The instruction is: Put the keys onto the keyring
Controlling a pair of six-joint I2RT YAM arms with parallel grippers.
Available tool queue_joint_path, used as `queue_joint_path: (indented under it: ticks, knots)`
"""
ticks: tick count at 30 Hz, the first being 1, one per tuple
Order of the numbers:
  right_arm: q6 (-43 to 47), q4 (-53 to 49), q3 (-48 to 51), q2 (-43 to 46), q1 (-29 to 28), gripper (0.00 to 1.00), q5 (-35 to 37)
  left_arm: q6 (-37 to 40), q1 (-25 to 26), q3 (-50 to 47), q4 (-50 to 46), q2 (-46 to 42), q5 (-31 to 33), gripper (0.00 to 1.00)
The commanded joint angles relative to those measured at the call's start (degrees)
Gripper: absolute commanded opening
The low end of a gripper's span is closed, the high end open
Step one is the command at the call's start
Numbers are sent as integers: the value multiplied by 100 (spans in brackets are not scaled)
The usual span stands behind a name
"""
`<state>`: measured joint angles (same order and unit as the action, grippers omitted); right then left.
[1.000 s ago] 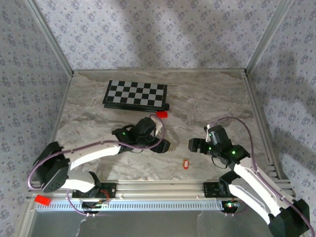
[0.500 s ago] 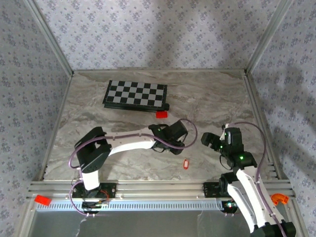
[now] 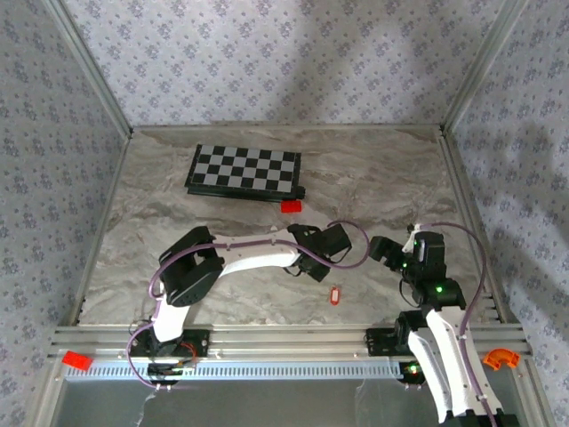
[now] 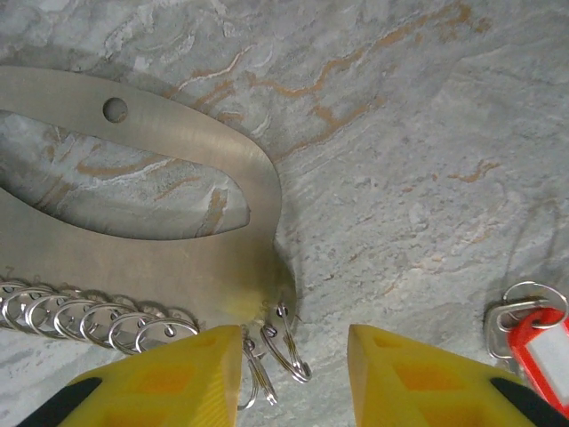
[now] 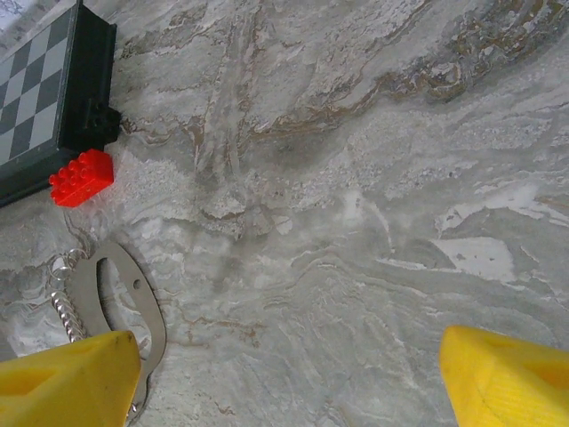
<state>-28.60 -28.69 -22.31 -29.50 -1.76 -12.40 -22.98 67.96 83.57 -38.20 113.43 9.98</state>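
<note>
Left wrist first: how does the left gripper (image 4: 293, 342) stand?
— Partly spread. Its yellow fingers (image 4: 169, 378) have a clear gap between them and clamp nothing. Two small split rings (image 4: 283, 345) lie in that gap, close to the finger at seven o'clock.

And the keyring chain?
— The keyring chain (image 4: 89, 316) runs from those rings toward nine o'clock, along the edge of a flat metal plate (image 4: 258, 178) with an oval cut-out. The same finger overlaps its near end; I cannot tell whether they touch.

Where is the key tag?
— The key tag (image 4: 544, 345), red with a pale centre, lies on the table (image 4: 400, 133) at four o'clock, apart from both fingers. From the top external camera it (image 3: 335, 294) sits between the two arms.

Right side?
— The right gripper (image 5: 289, 347) is spread wide over bare marble, grasping nothing. A red block (image 5: 82, 177) lies at ten o'clock, just beside the chessboard (image 5: 44, 98).
</note>
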Motion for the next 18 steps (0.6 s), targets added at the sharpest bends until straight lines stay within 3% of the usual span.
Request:
queue_joint_path:
  ticks: [1, 18]
  knots:
    - [143, 57, 24, 75, 94, 89, -176, 36, 61, 225, -250, 142, 145, 35]
    - [145, 73, 25, 93, 203, 89, -270, 31, 99, 296, -329, 304, 162, 27]
